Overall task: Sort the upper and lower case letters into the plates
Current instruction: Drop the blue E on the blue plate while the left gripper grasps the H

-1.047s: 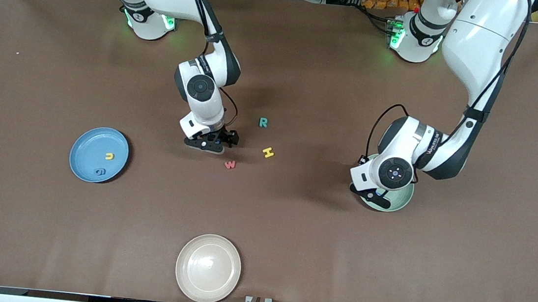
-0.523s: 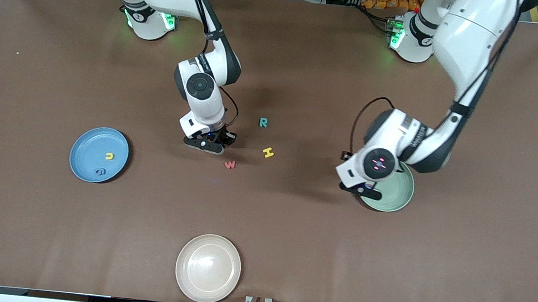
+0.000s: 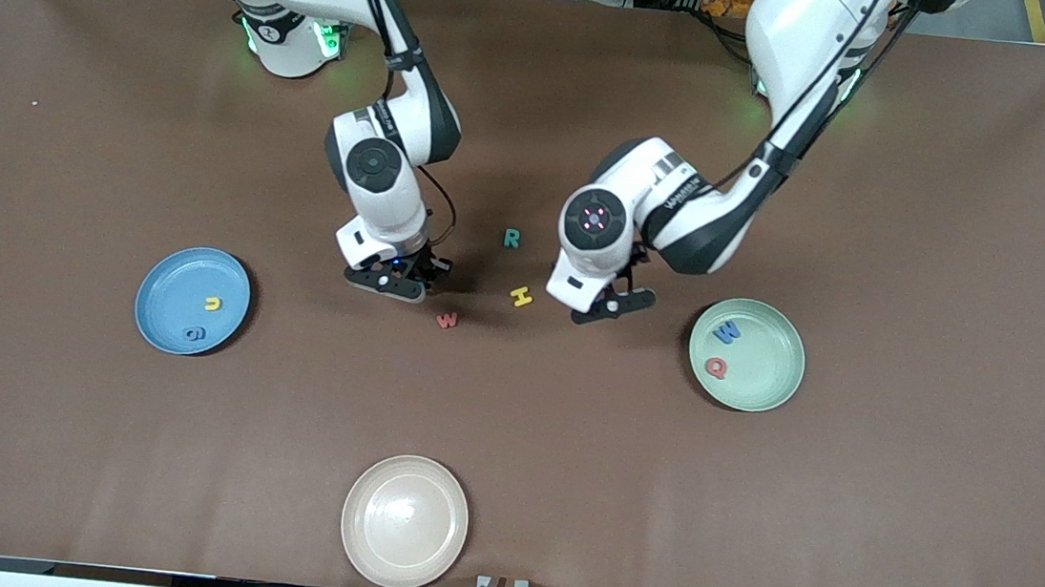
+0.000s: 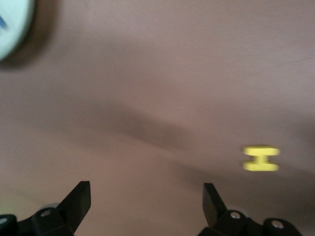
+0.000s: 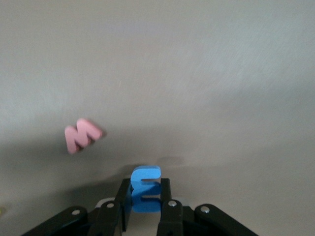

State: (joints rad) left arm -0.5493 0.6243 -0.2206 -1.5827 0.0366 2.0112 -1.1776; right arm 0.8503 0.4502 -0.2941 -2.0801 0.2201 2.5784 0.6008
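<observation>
Scanning the front view: right tool (image 3: 409, 275) low over the brown tabletop (image 3: 561, 489) beside the small red foam w (image 3: 447, 320); left tool (image 3: 616, 300) over bare tabletop just beside the yellow foam H (image 3: 521, 296). Teal foam R (image 3: 511, 238) lies farther from the camera than H. Round blue plate (image 3: 160, 297) holds yellow u (image 3: 212, 304) and blue g (image 3: 194, 333); pale green plate (image 3: 768, 380) holds blue W (image 3: 727, 331) and red Q (image 3: 717, 367). Cream-white plate (image 3: 401, 555) nearest the camera.

Left wrist view: I see the fingers (image 4: 78, 199) spread wide, nothing between them; H ahead.

Right wrist view: fingers pressed onto the small blue foam m (image 5: 144, 189), pinching it; w nearby.
</observation>
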